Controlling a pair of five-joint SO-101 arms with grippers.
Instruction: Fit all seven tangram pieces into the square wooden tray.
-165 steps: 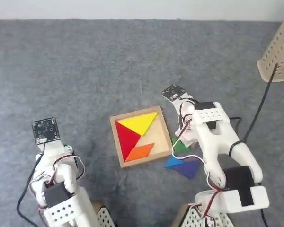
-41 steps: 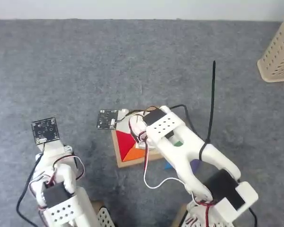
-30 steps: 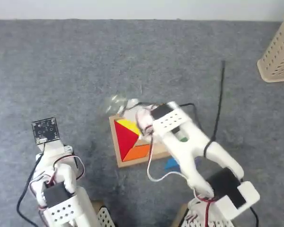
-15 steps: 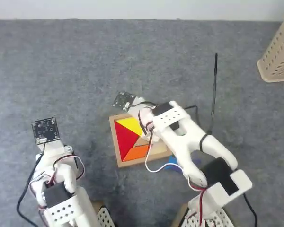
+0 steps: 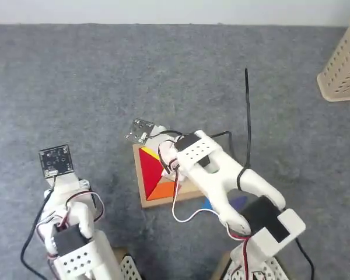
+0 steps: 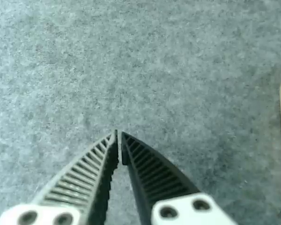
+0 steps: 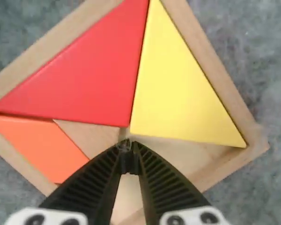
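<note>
Over the tray (image 7: 208, 70) the right gripper (image 7: 127, 149) hangs closed, empty, between placements; next, probably, fetching the blue piece (image 5: 207, 203). The left gripper (image 6: 118, 140) is closed.

My right arm (image 5: 221, 175) lies stretched toward eleven o'clock, right hand (image 7: 128, 149) pointing down, fingers pressed together. My left arm (image 5: 67, 224) is folded at seven o'clock, left hand (image 6: 118, 139) also closed.

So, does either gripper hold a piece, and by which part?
Nothing: the right gripper is shut, empty, over the tray, the left gripper shut over carpet.
</note>
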